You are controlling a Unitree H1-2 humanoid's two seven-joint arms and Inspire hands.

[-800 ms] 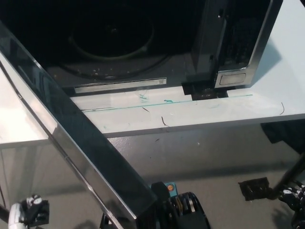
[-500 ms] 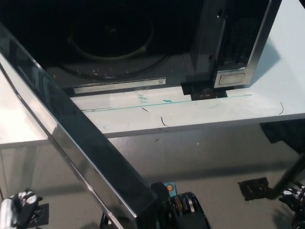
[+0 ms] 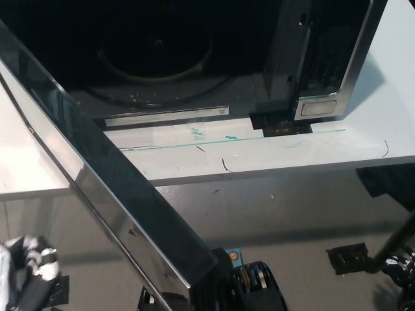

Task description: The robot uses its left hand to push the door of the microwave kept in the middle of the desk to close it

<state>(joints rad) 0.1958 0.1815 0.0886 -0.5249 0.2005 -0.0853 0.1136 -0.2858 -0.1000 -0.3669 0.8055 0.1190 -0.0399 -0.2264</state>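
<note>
The microwave (image 3: pixel 194 58) fills the upper part of the frame and stands on the white surface (image 3: pixel 272 162), with its dark inside open to view. In the cavity a round turntable (image 3: pixel 159 55) is seen, and some light crumbs lie on the floor of the cavity near its front edge. At the upper right is the control panel (image 3: pixel 324 58), dark with a shiny metal frame, and a pale rectangular button (image 3: pixel 316 107) sits at its lower end. The door (image 3: pixel 110 181) is wide open: it runs as a long diagonal band from the upper left of the frame down to the bottom centre, dark and glossy with a bright metal edge, and it reaches out past the front edge of the surface. The white left hand (image 3: pixel 26 269) is at the lower left corner, just beside the outer side of the door; it is blurred, so I cannot tell if the fingers are wide or closed, or if they touch the door. The black right hand (image 3: pixel 399 272) rests at the lower right corner, low and well apart from the microwave, and its fingers are not clear either.
</note>
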